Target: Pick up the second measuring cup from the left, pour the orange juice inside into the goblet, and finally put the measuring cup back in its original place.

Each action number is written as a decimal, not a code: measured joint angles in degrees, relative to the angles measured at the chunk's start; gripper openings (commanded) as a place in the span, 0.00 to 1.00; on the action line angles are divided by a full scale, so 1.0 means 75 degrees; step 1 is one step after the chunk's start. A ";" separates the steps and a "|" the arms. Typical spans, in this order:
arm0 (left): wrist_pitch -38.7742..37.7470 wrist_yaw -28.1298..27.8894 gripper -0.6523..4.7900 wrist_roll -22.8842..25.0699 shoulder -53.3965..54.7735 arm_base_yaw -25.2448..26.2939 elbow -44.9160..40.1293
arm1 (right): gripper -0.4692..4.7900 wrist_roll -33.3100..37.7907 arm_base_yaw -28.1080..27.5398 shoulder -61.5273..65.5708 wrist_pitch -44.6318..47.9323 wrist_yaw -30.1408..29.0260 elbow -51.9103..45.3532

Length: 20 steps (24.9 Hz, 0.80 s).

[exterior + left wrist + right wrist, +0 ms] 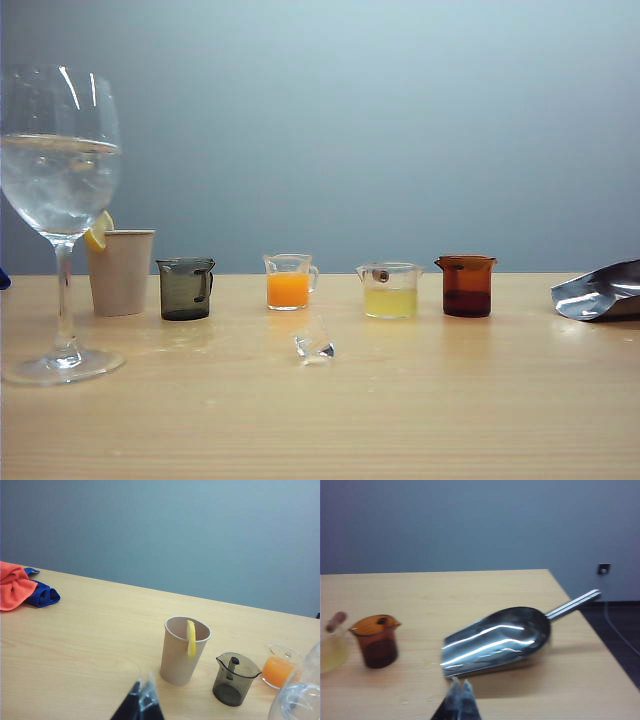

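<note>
The second measuring cup [289, 281], small and clear with a side handle, stands mid-table holding the orange juice [288, 290]. In the left wrist view the same cup [280, 667] shows beyond the smoky cup. The goblet [60, 200] stands tall at the near left, partly filled with clear liquid; its bowl [300, 695] edges into the left wrist view. My left gripper [142, 687] is shut and empty, short of the paper cup. My right gripper [461, 684] is shut and empty, just before the metal scoop. Neither gripper shows in the exterior view.
A beige paper cup [120, 272] with a lemon slice, a smoky grey cup [186, 288], a pale yellow cup [390, 290] and an amber cup [466, 286] share the row. A clear chunk [315, 345] lies in front. A metal scoop [500, 640] lies right; orange and blue cloths [15, 585] far left.
</note>
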 measured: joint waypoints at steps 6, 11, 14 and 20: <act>-0.0020 -0.0012 0.11 0.0000 0.0003 0.0000 -0.0364 | 0.08 0.0000 0.0000 0.0000 -0.0090 0.0347 0.0000; -0.0181 -0.0012 0.11 0.0000 0.0009 0.0000 0.0294 | 0.08 0.0201 0.0163 0.0035 -0.0714 0.0350 0.1026; -0.0405 -0.0166 0.11 -0.0131 0.0076 0.0000 0.1705 | 0.08 0.0670 0.0688 0.0580 -0.0694 0.0399 0.2582; -0.2375 -0.0166 0.11 -0.0332 0.1629 -0.0003 0.3465 | 0.08 0.0816 0.1795 0.3287 -0.1070 0.0414 0.4532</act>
